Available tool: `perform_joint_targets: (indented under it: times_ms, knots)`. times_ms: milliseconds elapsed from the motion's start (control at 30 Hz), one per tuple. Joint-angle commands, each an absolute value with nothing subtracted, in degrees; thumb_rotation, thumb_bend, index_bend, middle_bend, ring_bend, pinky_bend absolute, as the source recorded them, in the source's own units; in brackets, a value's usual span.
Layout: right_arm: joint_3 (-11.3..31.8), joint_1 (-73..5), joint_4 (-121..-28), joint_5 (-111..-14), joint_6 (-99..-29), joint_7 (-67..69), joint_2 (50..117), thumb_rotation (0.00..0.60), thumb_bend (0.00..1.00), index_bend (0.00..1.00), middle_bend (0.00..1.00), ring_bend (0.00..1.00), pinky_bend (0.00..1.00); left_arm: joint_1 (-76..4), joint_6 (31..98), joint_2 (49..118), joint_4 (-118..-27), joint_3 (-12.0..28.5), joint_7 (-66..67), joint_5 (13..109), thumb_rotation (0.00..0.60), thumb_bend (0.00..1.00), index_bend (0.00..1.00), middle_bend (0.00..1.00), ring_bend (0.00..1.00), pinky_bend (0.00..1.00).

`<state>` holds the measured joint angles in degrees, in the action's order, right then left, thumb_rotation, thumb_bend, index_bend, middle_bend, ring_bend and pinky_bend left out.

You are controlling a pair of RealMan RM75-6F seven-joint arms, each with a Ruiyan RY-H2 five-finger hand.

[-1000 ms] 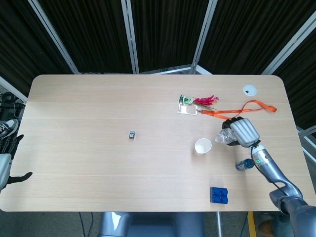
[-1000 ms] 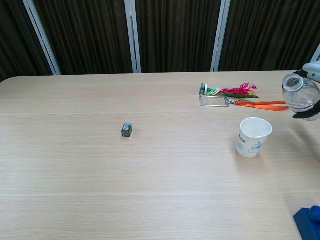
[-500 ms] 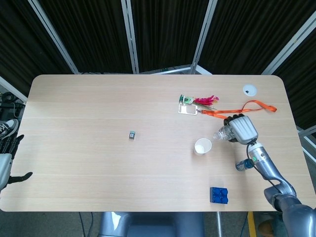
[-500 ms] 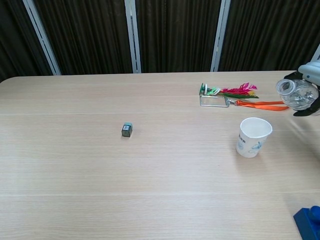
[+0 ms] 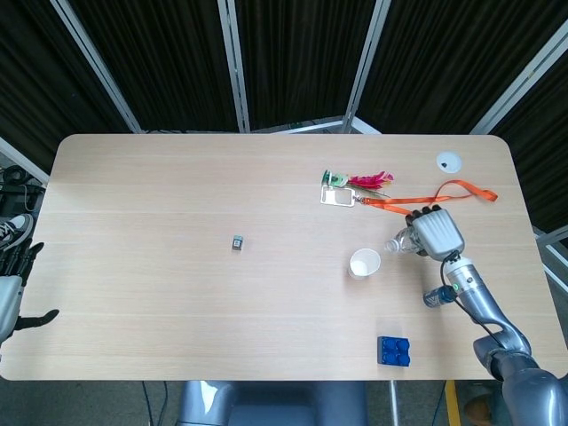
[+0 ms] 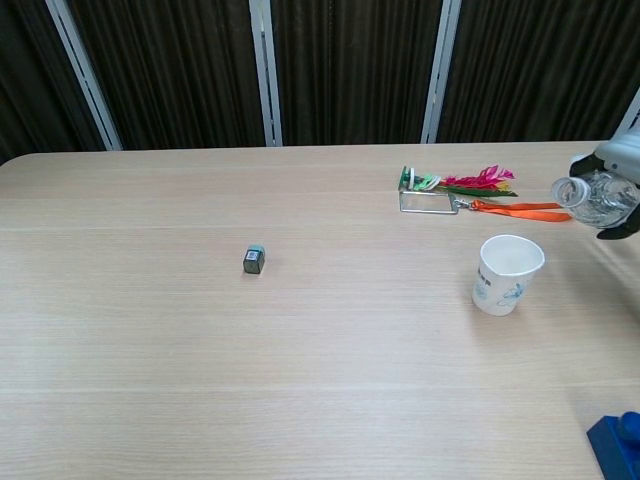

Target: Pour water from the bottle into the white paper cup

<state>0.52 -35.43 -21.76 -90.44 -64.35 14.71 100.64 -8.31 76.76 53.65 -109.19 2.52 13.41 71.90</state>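
A white paper cup (image 5: 364,264) (image 6: 507,274) stands upright on the table, open mouth up. To its right my right hand (image 5: 435,232) (image 6: 622,172) grips a clear plastic bottle (image 5: 401,240) (image 6: 594,198), tipped over with its open neck pointing left toward the cup. The neck is above and to the right of the cup's rim, not over it. I see no water stream. My left hand (image 5: 12,302) hangs off the table's left edge, fingers apart, holding nothing.
An orange lanyard with a badge and coloured feathers (image 5: 364,189) (image 6: 455,190) lies behind the cup. A blue brick (image 5: 394,351) (image 6: 618,443) sits near the front right edge. A small grey block (image 5: 238,242) (image 6: 254,260) lies mid-table. A white disc (image 5: 448,161) is far right.
My right hand has tipped the bottle further over and lowered it slightly, its neck swinging left toward the cup. The cup and left hand have not moved.
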Motion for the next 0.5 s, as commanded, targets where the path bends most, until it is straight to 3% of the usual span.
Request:
perform_joint_targets:
  times_ms: [33,500]
  knots:
    - [0.1,-35.4,-21.0,-90.8,-64.5,13.5,101.1,0.6,0.35,0.55,0.6,0.54,0.58,-8.4,76.7,53.7,-109.2,2.6,13.5,71.8,0.6,0.0,0.0,0.0,0.0,0.0]
    - [0.0,-35.7,-19.0,-90.6,-63.7,9.1,102.8,0.6,0.35,0.55,0.6,0.55,0.58,-8.5,76.6,53.7,-109.2,2.5,13.6,71.6,0.6,0.0,0.0,0.0,0.0,0.0]
